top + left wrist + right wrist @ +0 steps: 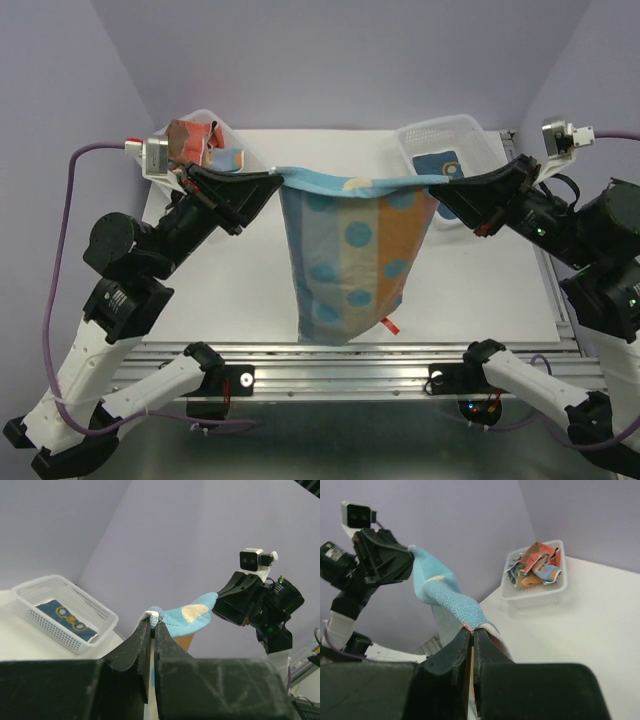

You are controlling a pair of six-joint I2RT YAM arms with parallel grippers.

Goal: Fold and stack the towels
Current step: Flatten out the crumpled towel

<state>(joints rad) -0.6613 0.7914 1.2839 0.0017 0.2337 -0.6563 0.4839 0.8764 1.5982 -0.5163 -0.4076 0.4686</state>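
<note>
The left gripper (277,181) pinches one top corner of a blue-and-orange dotted towel (350,260), fingers pressed together on the cloth. The towel's upper edge runs taut between the two arms, and the rest hangs over the white table (500,290) toward its near edge. At right, the right gripper (438,188) nips the opposite corner, fingers closed on the fabric.

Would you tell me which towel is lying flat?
The dark blue towel, flat in the right basket; the blue-orange dotted towel hangs between the left gripper and right gripper; the red-orange towels lie crumpled in the left basket.
</note>
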